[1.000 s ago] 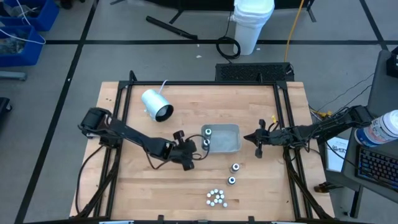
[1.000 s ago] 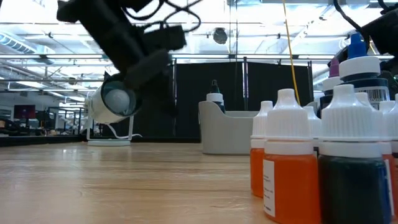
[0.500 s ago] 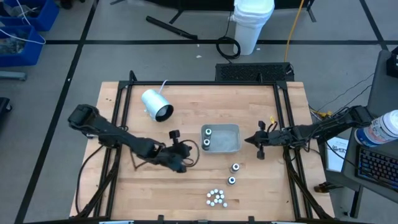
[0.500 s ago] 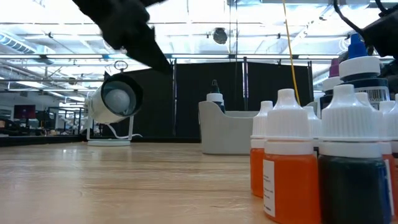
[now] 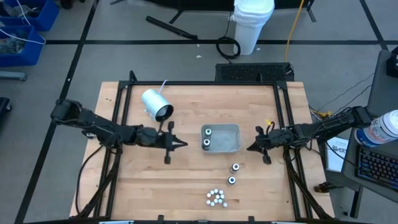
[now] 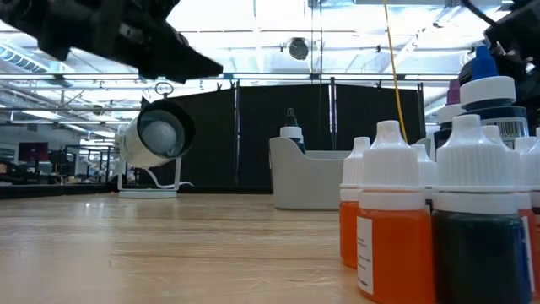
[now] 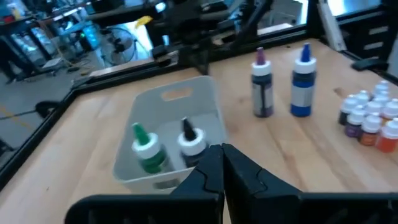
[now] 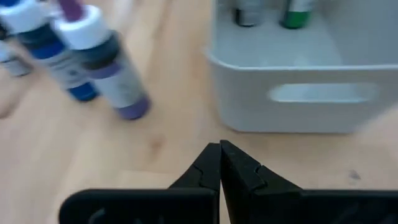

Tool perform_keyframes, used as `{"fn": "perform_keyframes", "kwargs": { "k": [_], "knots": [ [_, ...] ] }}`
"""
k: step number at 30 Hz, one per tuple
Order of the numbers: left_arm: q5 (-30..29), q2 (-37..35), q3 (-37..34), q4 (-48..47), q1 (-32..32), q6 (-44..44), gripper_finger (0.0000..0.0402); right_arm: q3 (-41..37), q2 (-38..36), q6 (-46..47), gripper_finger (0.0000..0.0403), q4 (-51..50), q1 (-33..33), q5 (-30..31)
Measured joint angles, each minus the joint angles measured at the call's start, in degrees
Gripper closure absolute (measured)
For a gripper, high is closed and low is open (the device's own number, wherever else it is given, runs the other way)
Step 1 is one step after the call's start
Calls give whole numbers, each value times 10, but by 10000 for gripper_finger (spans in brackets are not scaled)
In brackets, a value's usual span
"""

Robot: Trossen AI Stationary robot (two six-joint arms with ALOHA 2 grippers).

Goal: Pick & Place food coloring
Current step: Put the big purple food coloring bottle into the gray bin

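The food coloring is in three places. Two bottles (image 7: pixel 148 152) (image 7: pixel 189 140) stand in the grey tray (image 5: pixel 231 138). A purple-capped bottle (image 7: pixel 261 90) and a blue-capped one (image 7: pixel 301 84) stand on the table near the tray's near side. A cluster of tiny white-capped bottles (image 5: pixel 216 197) stands by the near edge. My left gripper (image 5: pixel 182 144) is shut and hovers left of the tray, pointing at it. My right gripper (image 5: pixel 250 148) is shut and hovers right of the tray, facing its wall (image 8: pixel 298 93).
A big white cylinder (image 5: pixel 155 104) with a dark mouth lies on the far left part of the table. The wood between the left gripper and the bottle cluster is bare. The table frame's black rails run along the left and right edges.
My left gripper has drawn back from the tray's left side toward the table's left edge, its arm swinging out to the left and straightening. My right gripper has shifted slightly toward the near edge and tipped. The bottles and tray have stayed where they were.
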Motion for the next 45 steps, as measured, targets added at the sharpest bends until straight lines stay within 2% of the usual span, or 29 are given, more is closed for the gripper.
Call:
{"fn": "perform_keyframes", "kwargs": {
  "k": [5, 11, 14, 17, 21, 23, 25, 28, 32, 39, 45],
  "knots": [
    [1, -16, -2, -5, -3, 14, 399, 1, -3, -9, 403, 48, 1, -39],
    [-15, -20, -2, -6, -26, 32, 388, 3, -5, -1, 403, 62, 41, -34],
    [-15, -20, -2, -5, -30, 21, 383, 40, -5, -8, 403, 56, 79, -8],
    [-15, -20, -2, -5, -30, 20, 385, 121, 1, -27, 403, -22, 122, 64],
    [-16, -20, -2, -6, -29, 46, 394, 287, 59, -11, 403, -187, 157, 226],
    [-23, -20, -2, -6, -26, 54, 397, 370, 114, -4, 403, -263, 157, 270],
    [-34, -20, -2, -6, -24, 52, 398, 433, 169, -4, 403, -318, 157, 284],
    [-57, -20, -2, -6, -24, 50, 389, 475, 235, -31, 403, -350, 157, 280],
    [-65, -20, -2, -6, -24, 46, 366, 464, 278, -80, 385, -307, 161, 265],
    [-64, -19, -2, -7, -24, 44, 343, 426, 309, -103, 318, -278, 171, 206],
    [-64, -19, -2, -12, -24, 31, 341, 389, 309, -129, 246, -196, 180, 104]
  ]
}}
